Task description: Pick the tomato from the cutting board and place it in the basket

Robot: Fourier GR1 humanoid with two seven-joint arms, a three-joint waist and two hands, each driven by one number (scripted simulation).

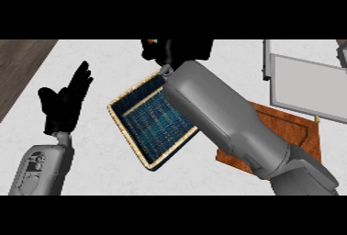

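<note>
right hand (177, 51) grips tomato (155, 41) — just beyond the basket (149, 117).

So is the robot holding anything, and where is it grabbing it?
The right hand seems curled round the tomato; only a red-and-green bit peeks out, so which part is hidden. The left hand holds nothing.

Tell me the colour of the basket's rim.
The basket's rim is pale tan, best seen in the head view.
</note>
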